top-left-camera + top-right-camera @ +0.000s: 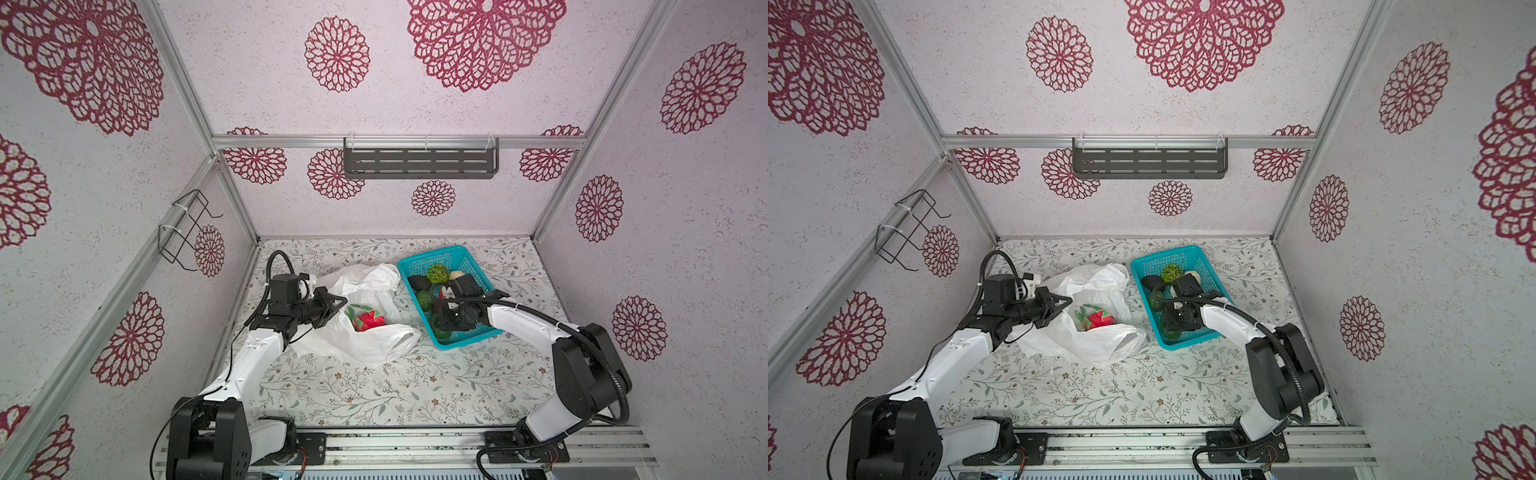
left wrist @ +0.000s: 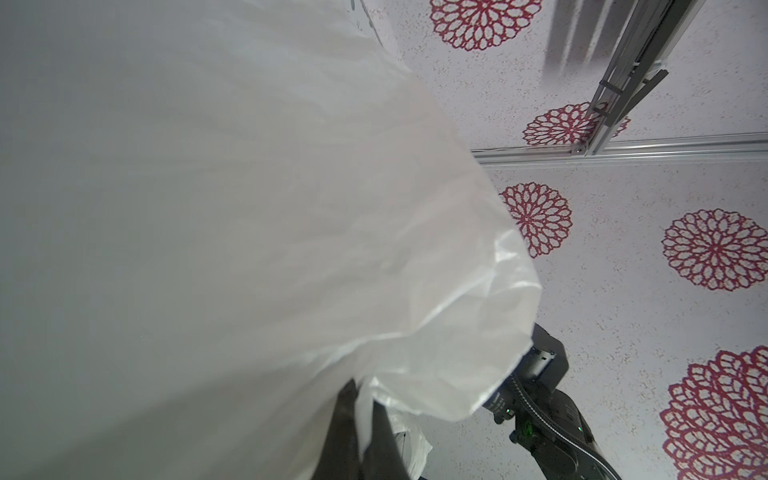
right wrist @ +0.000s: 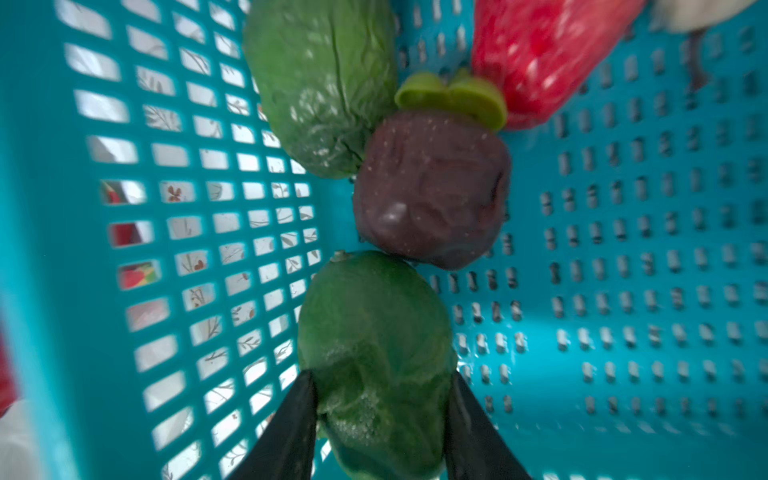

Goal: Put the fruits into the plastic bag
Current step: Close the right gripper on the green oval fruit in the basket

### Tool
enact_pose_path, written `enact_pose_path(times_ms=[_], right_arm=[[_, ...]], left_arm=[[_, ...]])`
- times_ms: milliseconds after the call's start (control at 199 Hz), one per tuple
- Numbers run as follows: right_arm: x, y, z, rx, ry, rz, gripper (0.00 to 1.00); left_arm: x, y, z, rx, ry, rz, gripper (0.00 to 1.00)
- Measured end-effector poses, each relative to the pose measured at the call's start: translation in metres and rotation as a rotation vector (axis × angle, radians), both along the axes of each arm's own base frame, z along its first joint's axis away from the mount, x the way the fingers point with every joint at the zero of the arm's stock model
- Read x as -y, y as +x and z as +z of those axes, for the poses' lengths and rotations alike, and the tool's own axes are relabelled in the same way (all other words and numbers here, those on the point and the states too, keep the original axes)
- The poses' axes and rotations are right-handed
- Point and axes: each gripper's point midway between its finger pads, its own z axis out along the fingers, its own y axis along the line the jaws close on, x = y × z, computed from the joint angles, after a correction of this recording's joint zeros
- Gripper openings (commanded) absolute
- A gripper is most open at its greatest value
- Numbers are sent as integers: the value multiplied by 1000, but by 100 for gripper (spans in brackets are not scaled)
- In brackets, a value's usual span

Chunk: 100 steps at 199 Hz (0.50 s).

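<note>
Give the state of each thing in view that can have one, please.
plastic bag: mouth open.
left tool: shut on the bag's edge.
red-and-green fruit: inside the bag.
teal basket: upright, fruits in it.
right tool: shut on the green fruit.
green fruit: in the basket, gripped on both sides.
purple fruit: in the basket, untouched.

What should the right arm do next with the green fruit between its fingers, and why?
Probably finish squeezing, then lift it out. The right fingers sit on both sides of the green fruit in the basket, seemingly touching it, though a firm grip isn't clear. The left fingers pinch the bag, whose mouth lies open with a red fruit inside.
</note>
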Motion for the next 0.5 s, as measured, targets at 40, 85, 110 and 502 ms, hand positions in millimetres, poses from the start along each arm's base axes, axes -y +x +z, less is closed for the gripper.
enact_pose_path(times_ms=[40, 85, 110, 502], right_arm=[[0, 4, 13, 35, 6, 0, 26], [-1, 9, 31, 83, 21, 1, 26], [-2, 12, 43, 112, 31, 2, 26], [-89, -10, 115, 240, 249, 283, 26]], left_arm=[[0, 0, 0, 1, 1, 0, 0], [0, 0, 0, 1, 2, 1, 0], [0, 0, 0, 1, 2, 1, 0], [-1, 1, -1, 2, 7, 4, 0]])
